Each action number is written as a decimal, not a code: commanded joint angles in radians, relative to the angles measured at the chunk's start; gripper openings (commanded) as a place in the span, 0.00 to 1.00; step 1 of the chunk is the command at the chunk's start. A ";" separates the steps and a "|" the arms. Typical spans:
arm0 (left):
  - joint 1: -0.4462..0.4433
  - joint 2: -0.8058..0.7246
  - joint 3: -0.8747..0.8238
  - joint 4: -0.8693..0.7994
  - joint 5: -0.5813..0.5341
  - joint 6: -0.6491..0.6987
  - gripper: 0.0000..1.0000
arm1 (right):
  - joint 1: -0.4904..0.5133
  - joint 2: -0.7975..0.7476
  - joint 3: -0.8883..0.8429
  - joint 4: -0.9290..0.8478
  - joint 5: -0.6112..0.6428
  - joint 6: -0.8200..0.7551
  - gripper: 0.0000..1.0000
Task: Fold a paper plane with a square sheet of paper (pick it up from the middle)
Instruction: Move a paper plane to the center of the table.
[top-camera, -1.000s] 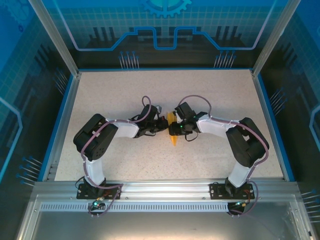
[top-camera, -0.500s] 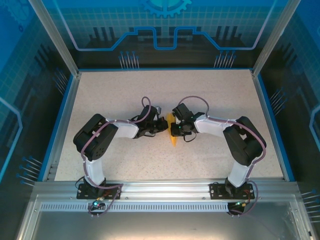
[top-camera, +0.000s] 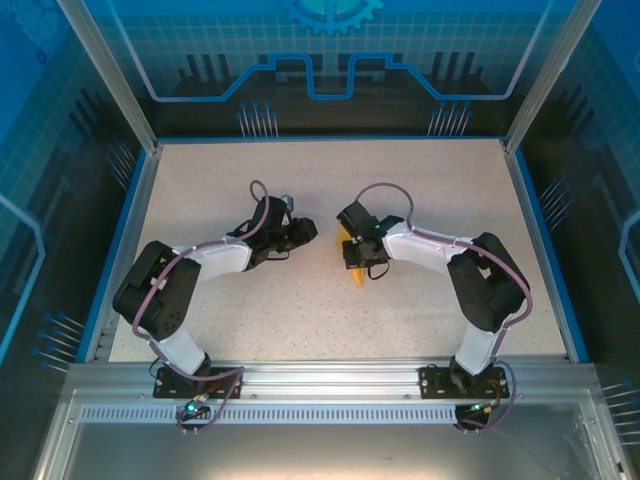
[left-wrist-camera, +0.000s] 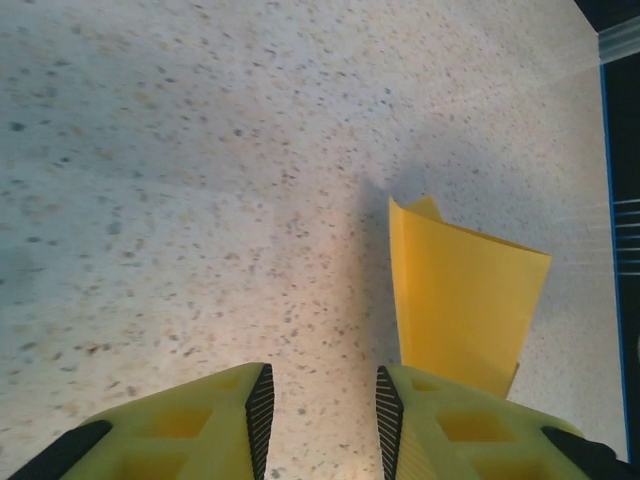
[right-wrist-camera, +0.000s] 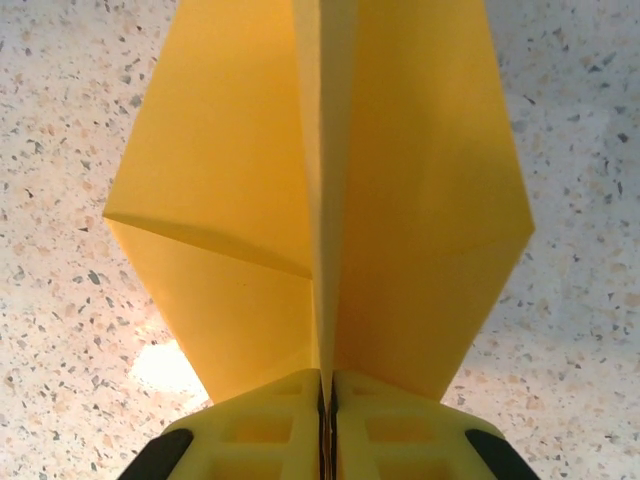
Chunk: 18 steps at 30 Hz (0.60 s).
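Yellow paper plane (right-wrist-camera: 400, 200) pinched at crease by closed right gripper (right-wrist-camera: 327, 398); left gripper (left-wrist-camera: 320, 405) let go, parted, backed off.

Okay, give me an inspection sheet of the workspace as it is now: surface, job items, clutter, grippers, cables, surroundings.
Surface: speckled beige table, flat, no marks seen.
Job's things: yellow paper, folded with a centre crease and two angled flaps, standing on edge near the table's middle.
Clutter: nothing seen.
Grippers: right gripper shut on the paper's centre crease; left gripper open, nothing between its fingers, the paper just off to one side of it.
Cables: a purple cable loops above each wrist, left cable and right cable; neither touches the paper.
Surroundings: blue rim around the table, aluminium rail at the arm bases, blue printed panel behind.
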 joint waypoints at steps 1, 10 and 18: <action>0.007 -0.019 -0.032 -0.047 -0.017 0.009 0.37 | 0.030 0.064 0.052 -0.074 0.058 0.001 0.12; 0.007 -0.014 -0.036 -0.049 -0.017 0.010 0.37 | 0.052 0.121 0.089 -0.093 0.076 0.004 0.17; 0.008 -0.014 -0.033 -0.050 -0.017 0.013 0.37 | 0.053 0.139 0.090 -0.093 0.079 0.009 0.16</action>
